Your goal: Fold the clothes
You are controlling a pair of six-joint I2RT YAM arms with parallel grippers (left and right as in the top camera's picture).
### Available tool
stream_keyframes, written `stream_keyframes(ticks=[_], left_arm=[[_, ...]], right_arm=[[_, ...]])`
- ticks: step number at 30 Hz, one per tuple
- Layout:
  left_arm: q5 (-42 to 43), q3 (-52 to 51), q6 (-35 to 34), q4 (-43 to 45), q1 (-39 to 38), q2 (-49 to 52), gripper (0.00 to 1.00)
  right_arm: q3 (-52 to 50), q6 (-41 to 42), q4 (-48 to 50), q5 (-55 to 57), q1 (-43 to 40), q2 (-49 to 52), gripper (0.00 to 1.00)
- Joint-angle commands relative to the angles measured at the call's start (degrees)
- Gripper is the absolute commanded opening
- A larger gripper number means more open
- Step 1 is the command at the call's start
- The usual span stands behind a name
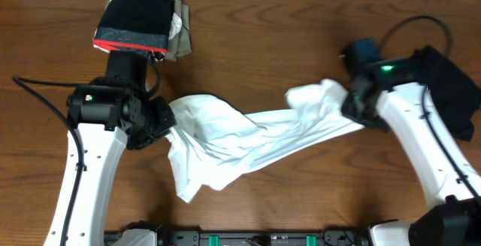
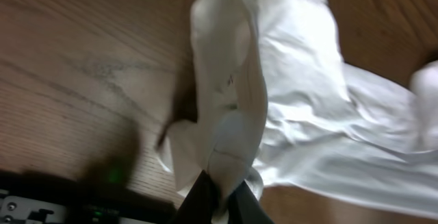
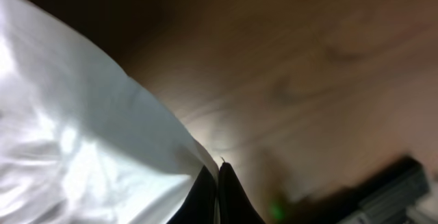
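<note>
I see my left pincer [image 1: 167, 123] and right pincer [image 1: 352, 109] each clenched on an end of the white shirt [image 1: 248, 139], stretched between them across mid-counter [image 1: 263, 35], loose cloth spilling nearward.

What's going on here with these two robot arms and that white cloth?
The two arms are partway through folding clothes. The left gripper and the right gripper are each pinched shut on one end of a wrinkled white shirt, which is stretched between them over the wooden table. The shirt is not yet folded. A small pile of clothes sits at the far left of the table, and a black garment lies beside the right arm.
</note>
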Motion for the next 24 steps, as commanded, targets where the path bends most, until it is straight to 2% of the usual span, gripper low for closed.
stream_keyframes(ticks=[1,3,8,11,13,15,17,18,19,20,21,24], left_arm=[[-1.3,0.3,0.3,0.0,1.9,0.0,0.08],[-1.2,0.3,0.3,0.0,2.9,0.0,0.08],[-1.0,0.3,0.4,-0.1,3.5,0.0,0.17],[-1.0,0.3,0.4,-0.1,3.5,0.0,0.37],[-1.0,0.3,0.6,-0.3,3.5,0.0,0.56],[-1.0,0.3,0.6,-1.1,3.5,0.0,0.69],[-1.0,0.3,1.0,-2.3,3.5,0.0,0.81],[-1.0,0.3,1.6,-3.3,3.5,0.0,0.82],[-0.8,0.1,1.9,-3.9,3.5,0.0,0.82],[-0.3,-0.3,2.0,-4.5,3.5,0.0,0.83],[0.6,-1.0,2.4,-4.9,3.4,0.0,0.83],[5.9,-4.4,5.3,-5.2,2.6,-0.1,0.83]], right_arm=[[0.4,-3.3,-1.7,1.2,-7.5,-0.7,0.01],[0.3,-6.1,-2.2,-0.2,-10.9,-0.7,0.02],[0.3,-8.1,-3.5,-1.2,-14.6,-0.7,0.02],[0.3,-8.1,-3.8,-1.3,-14.7,-0.7,0.06],[0.3,-8.1,-3.9,-1.6,-14.6,-0.7,0.08],[0.3,-8.2,-3.9,-1.8,-14.6,-0.7,0.11],[0.3,-8.5,-3.9,-1.8,-14.6,-0.7,0.26],[0.3,-8.5,-4.0,-1.9,-14.6,-0.7,0.45],[0.3,-8.5,-4.1,-1.9,-14.6,-0.7,0.71],[0.3,-8.5,-4.2,-2.0,-14.6,-0.7,0.79],[0.3,-8.6,-4.1,-2.4,-14.6,-0.7,0.82],[0.3,-9.5,-3.8,-4.3,-14.6,-0.7,0.87]])
